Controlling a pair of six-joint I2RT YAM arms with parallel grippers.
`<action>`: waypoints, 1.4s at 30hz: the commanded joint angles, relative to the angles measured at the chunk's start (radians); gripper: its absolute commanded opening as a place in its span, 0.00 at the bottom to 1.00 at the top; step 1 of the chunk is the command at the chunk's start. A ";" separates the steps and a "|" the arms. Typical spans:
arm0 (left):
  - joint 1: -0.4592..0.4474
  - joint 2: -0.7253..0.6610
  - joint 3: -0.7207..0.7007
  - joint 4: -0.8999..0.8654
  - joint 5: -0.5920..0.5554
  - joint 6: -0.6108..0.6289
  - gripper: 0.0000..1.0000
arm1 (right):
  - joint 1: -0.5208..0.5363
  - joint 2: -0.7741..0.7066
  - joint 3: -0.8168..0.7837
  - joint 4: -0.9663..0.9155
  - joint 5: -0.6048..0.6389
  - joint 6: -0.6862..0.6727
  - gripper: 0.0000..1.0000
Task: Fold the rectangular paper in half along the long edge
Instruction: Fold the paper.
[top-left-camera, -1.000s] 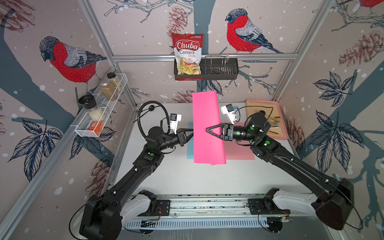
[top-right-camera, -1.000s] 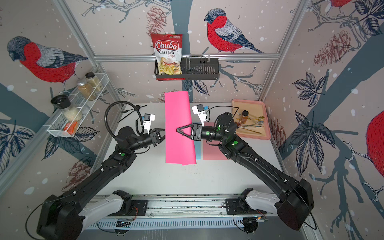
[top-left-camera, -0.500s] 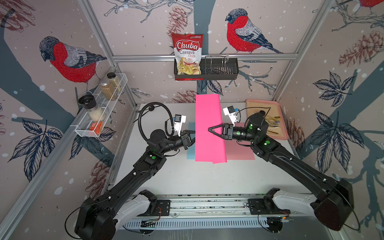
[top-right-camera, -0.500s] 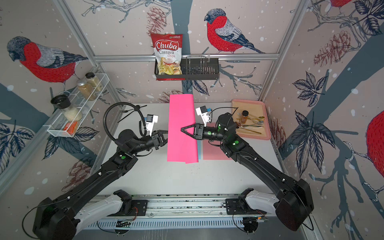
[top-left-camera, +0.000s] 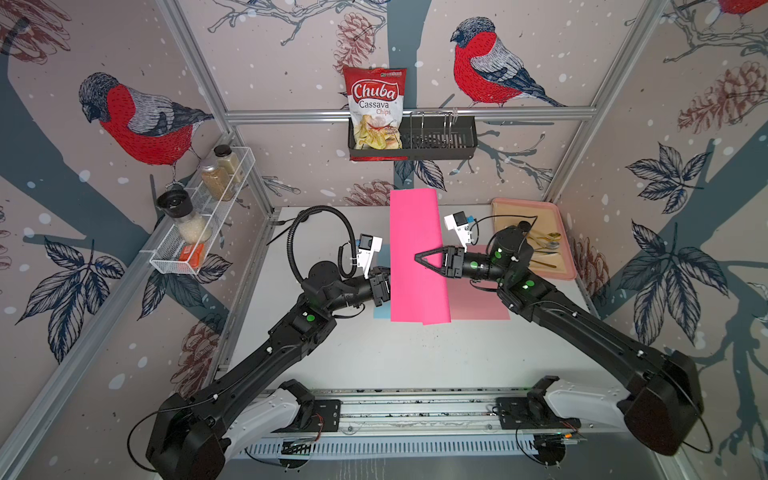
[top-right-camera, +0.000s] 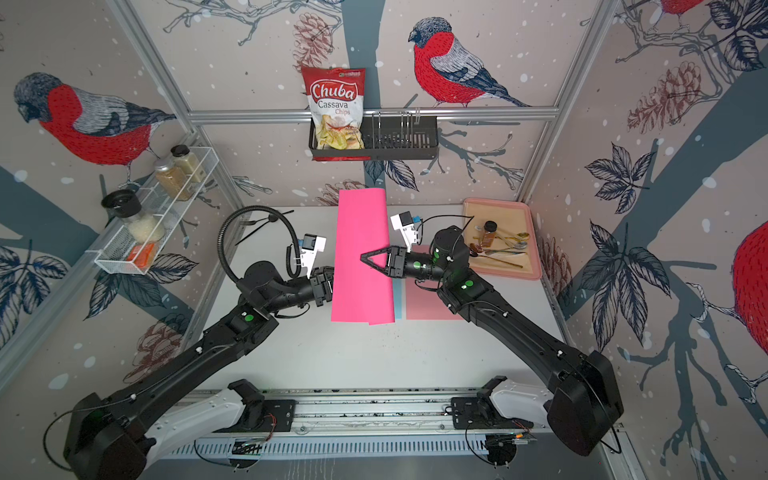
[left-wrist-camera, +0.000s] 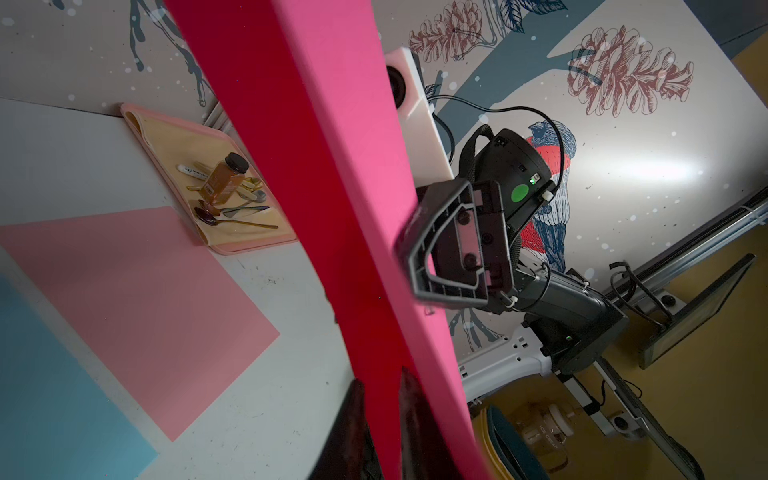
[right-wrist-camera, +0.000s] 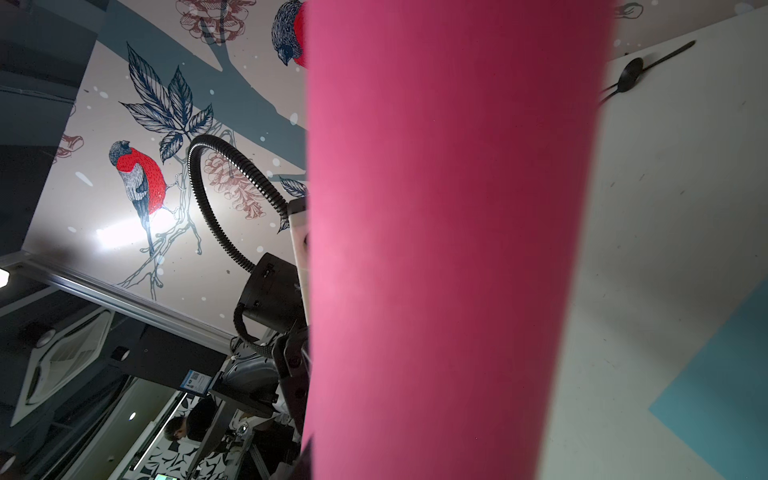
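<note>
The pink paper (top-left-camera: 417, 249) hangs upright above the counter (top-left-camera: 374, 353), on the left-arm side of the tray (top-left-camera: 505, 204) and well apart from it. It is doubled over loosely, and its two layers do not quite meet along the edge nearest the arm bases.

The right end effector (top-left-camera: 417, 258) has one finger on the sheet's face toward the top cameras. The other finger is hidden behind it, which reads as a pinch. The left end effector (top-left-camera: 387, 286) sits at the edge away from the tray. In the left wrist view its fingers (left-wrist-camera: 409, 390) stand slightly apart, with paper in the gap.

The sheet looks light, thin and limp, so it will likely bow, sway and mark wherever it is squeezed. A grip should take both long edges together at mid-length, clear of the bend.
</note>
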 joint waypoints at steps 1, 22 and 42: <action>-0.010 0.002 0.005 0.017 -0.007 0.012 0.20 | 0.000 -0.004 -0.010 0.089 -0.016 0.035 0.32; -0.057 0.051 0.005 0.074 -0.001 -0.015 0.00 | 0.013 0.026 -0.081 0.313 -0.016 0.138 0.32; -0.057 0.018 0.052 -0.111 -0.044 0.098 0.00 | -0.027 -0.057 -0.055 0.020 -0.032 -0.046 0.45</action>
